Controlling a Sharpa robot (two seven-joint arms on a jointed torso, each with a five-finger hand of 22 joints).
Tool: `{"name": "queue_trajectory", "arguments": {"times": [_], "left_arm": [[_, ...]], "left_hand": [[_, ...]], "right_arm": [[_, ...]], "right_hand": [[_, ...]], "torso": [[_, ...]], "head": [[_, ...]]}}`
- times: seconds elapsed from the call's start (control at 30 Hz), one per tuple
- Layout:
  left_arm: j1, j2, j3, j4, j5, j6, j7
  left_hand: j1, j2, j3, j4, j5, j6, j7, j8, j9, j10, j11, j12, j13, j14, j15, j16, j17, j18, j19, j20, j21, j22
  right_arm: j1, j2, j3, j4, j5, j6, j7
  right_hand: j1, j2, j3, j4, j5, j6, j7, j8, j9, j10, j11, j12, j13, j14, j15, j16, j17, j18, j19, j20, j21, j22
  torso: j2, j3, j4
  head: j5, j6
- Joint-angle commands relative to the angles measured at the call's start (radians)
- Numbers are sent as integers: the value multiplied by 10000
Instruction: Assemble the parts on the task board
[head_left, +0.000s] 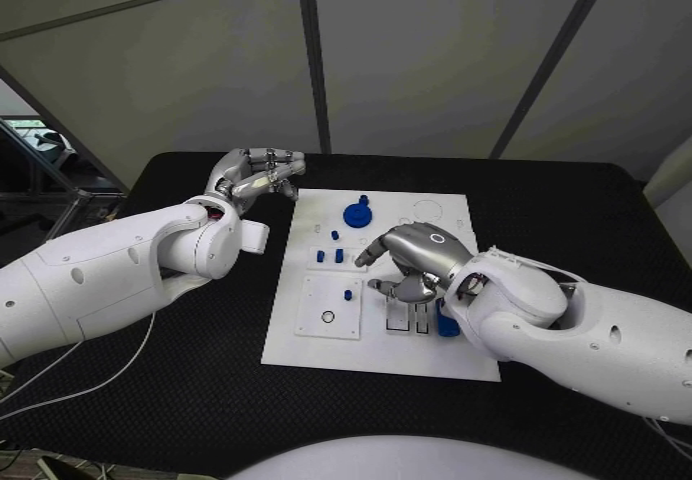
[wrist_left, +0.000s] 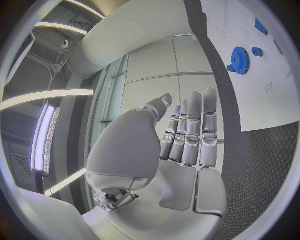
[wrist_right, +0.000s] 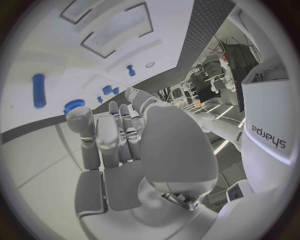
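Black table (head_left: 159, 400) fills the lower half of the head view, with grey wall panels behind it, and the white task board (head_left: 375, 355) lies at the centre of the frame. Left hand (head_left: 257, 176) hangs off the board's upper left corner, above the black surface; in the left wrist view (wrist_left: 187, 135) its fingers stand straight and close together with nothing between them. Right hand (head_left: 411, 255) hovers over the middle of the board, its back turned to the camera and its fingers bent downward toward the board; the right wrist view (wrist_right: 115, 145) shows the fingers slightly apart and curved, and I cannot tell whether they hold anything. On the board's upper part sits a blue gear (head_left: 358, 213), with small blue parts (head_left: 329, 256) just left of the right hand. A blue cylinder (head_left: 449, 326) lies near the board's right edge, beside the right wrist. A square white plate (head_left: 330, 306) with a small ring on it rests at the board's lower left
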Motion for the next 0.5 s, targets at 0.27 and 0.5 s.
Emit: {"name": "queue_trajectory", "arguments": {"times": [0.27, 0.5], "left_arm": [[10, -25, 3, 17, 18, 224, 39], [9, -1, 1, 12, 18, 252, 36]], "left_hand": [[32, 84, -65, -15, -11, -49, 39, 49, -9, -84, 2, 27, 16, -81, 29, -54, -11, -20, 35, 3, -43, -14], [32, 84, -65, -15, -11, -49, 39, 49, -9, -84, 2, 27, 16, -81, 29, -54, -11, -20, 35, 3, -43, -14]], "right_arm": [[342, -672, 274, -258, 641, 817, -310], [375, -717, 297, -521, 646, 1241, -251]], "right_hand": [[-229, -79, -538, 125, 14, -405, -246, -5, -19, -289, -17, 359, 13, 132, 49, 330, 293, 119, 141, 6, 50, 162], [-195, -63, -746, 172, -4, -468, -287, 7, -11, -449, 1, 446, 5, 112, 59, 318, 229, 127, 111, 18, -7, 98]], "torso": [[14, -8, 6], [27, -6, 24]], "head": [[-153, 137], [-183, 158]]}}
